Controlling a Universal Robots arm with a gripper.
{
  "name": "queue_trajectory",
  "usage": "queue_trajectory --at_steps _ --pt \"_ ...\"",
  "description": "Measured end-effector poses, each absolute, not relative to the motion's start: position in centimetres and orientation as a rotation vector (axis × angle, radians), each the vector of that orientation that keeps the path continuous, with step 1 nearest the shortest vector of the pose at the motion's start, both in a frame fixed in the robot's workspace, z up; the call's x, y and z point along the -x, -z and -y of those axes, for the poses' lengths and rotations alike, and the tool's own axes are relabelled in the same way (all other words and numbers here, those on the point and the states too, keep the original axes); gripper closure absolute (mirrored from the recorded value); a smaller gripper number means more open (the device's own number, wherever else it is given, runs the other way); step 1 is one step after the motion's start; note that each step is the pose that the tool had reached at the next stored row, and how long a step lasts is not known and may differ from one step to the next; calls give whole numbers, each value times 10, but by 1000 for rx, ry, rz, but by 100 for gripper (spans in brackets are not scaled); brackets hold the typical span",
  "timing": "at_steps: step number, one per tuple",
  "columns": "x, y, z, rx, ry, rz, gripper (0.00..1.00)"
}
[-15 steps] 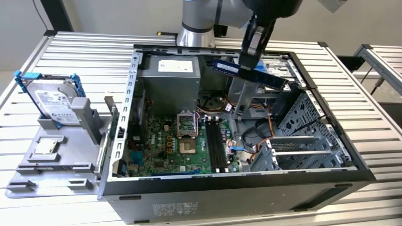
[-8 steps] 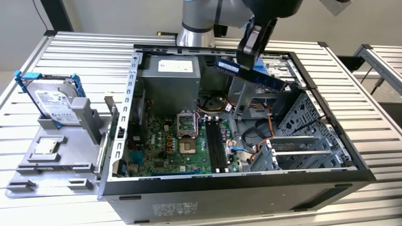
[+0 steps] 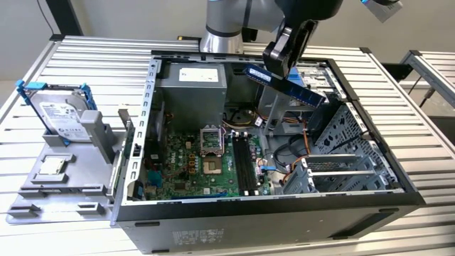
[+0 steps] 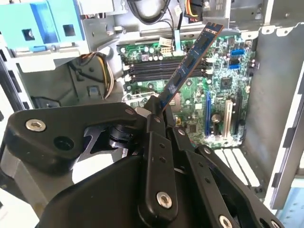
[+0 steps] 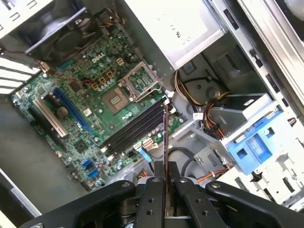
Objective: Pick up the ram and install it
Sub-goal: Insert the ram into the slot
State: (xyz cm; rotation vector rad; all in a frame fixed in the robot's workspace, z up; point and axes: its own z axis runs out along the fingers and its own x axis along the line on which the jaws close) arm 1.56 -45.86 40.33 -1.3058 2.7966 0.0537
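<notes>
My gripper [image 3: 276,68] is shut on the ram [image 3: 284,85], a long blue-green stick with dark chips, and holds it tilted in the air above the open computer case [image 3: 370,200]. In the second wrist view the ram [image 4: 190,61] rises from between my black fingers [image 4: 154,123] over the green motherboard [image 4: 216,88]. In the first wrist view the ram [image 5: 166,142] shows edge-on, clamped at my gripper [image 5: 166,183], with the black memory slots [image 5: 135,127] below it. In the exterior view the memory slots [image 3: 245,160] lie below and to the left of the ram.
The exterior view's left holds a silver hard drive [image 3: 61,117] in a blue bracket on a grey stand [image 3: 57,181]. Inside the case are the power supply [image 3: 192,80], the CPU socket [image 3: 213,154], cables [image 3: 299,141] and a drive cage [image 3: 348,170].
</notes>
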Motion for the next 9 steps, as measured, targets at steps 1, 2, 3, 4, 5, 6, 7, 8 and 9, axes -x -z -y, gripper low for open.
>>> queue_trajectory --at_steps 1,2,3,4,5,6,7,8,9 --pt "-16 -403 459 1285 -53 -2806 100" --pt "-16 -403 459 1263 -52 -2816 100" --pt "-16 -403 459 1241 -51 -2825 100" --pt "-16 -403 459 1220 -50 -2834 100" --pt "-16 -403 459 1197 -49 -2844 100" --pt "-16 -403 459 1175 -48 -2853 100" --pt "-16 -403 459 1152 -48 -2862 100" --pt "-16 -403 459 1131 -47 -2870 100" --pt "-16 -403 459 1108 -46 -2879 100"
